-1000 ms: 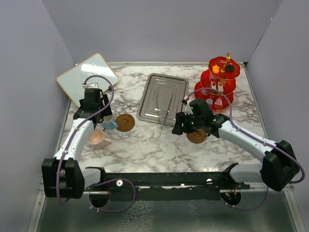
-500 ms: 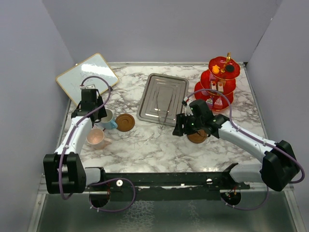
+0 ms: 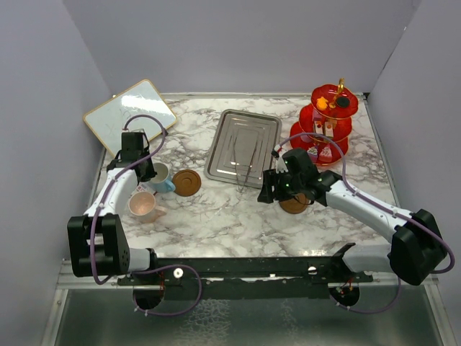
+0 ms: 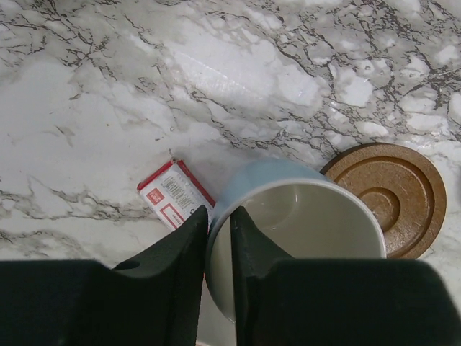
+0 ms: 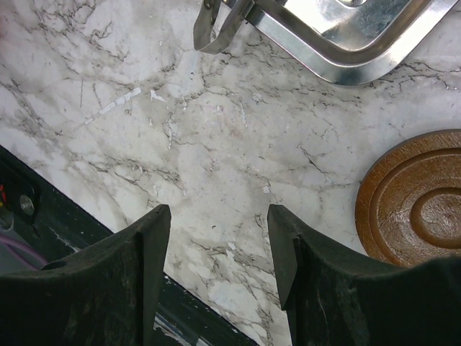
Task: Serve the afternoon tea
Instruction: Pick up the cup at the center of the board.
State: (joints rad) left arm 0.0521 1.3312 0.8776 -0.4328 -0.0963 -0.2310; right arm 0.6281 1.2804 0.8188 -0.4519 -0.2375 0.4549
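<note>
My left gripper [image 4: 220, 220] is shut on the rim of the blue cup [image 4: 302, 223], one finger inside and one outside its wall. The cup [image 3: 161, 177] stands at the table's left, beside a brown saucer [image 3: 187, 182] [image 4: 389, 198]. The pink cup [image 3: 142, 205] sits just in front of it. My right gripper [image 5: 220, 245] hangs open over bare marble, with the second saucer [image 5: 418, 202] [image 3: 294, 205] beside its right finger. The red three-tier stand [image 3: 330, 122] with small cake pieces stands at the back right.
A steel tray [image 3: 243, 148] [image 5: 346, 29] lies at the centre back with metal tongs [image 5: 216, 25] over its near edge. A wood-framed whiteboard [image 3: 130, 114] leans at the back left. A small red-and-white label [image 4: 173, 194] lies on the marble by the blue cup.
The left gripper's jaws have come together on the blue cup's rim, and that arm has lowered slightly. The right arm has not moved.
</note>
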